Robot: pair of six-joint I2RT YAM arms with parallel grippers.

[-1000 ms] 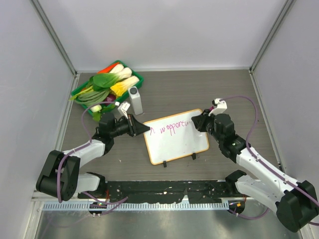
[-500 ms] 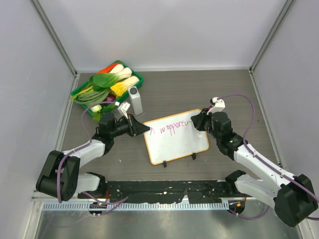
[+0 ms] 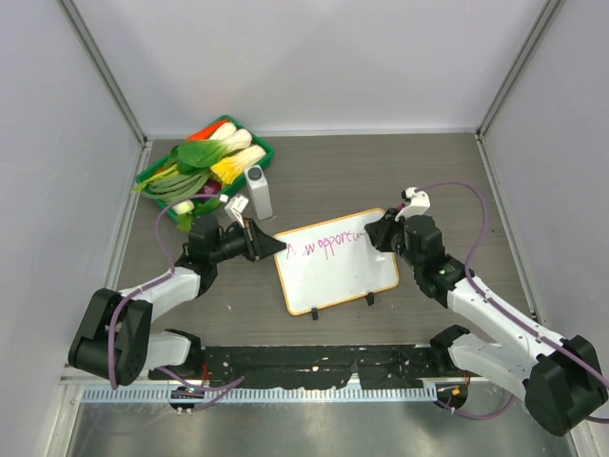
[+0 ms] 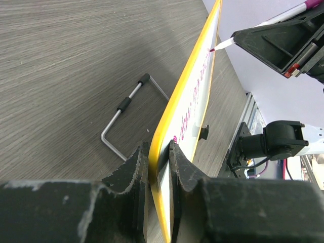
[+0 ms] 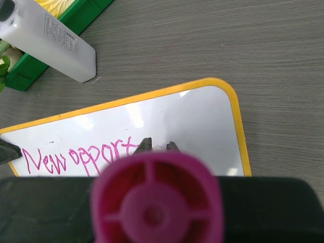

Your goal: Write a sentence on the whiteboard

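The right gripper (image 3: pixel 383 231) clamps a magenta plastic marker (image 5: pixel 157 205) at the end of the pink handwritten sentence (image 3: pixel 328 244). The unwritten part of the orange-framed white whiteboard (image 3: pixel 343 276) lies toward 6 o'clock. The left gripper (image 4: pixel 158 152) pinches its frame.

White whiteboard (image 3: pixel 338 276) with orange frame, pink sentence (image 3: pixel 328 244) (leaning magenta), magenta marker (image 5: pixel 157 202), green tray (image 5: pixel 88 11), grey wood-grain table (image 3: pixel 381 171)

top view looks down from high above; both close wrist views also show the whiteboard (image 3: pixel 338 274).

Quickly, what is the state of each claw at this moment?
Left claw: closed on the whiteboard edge.
Right claw: closed, holding the pink marker.
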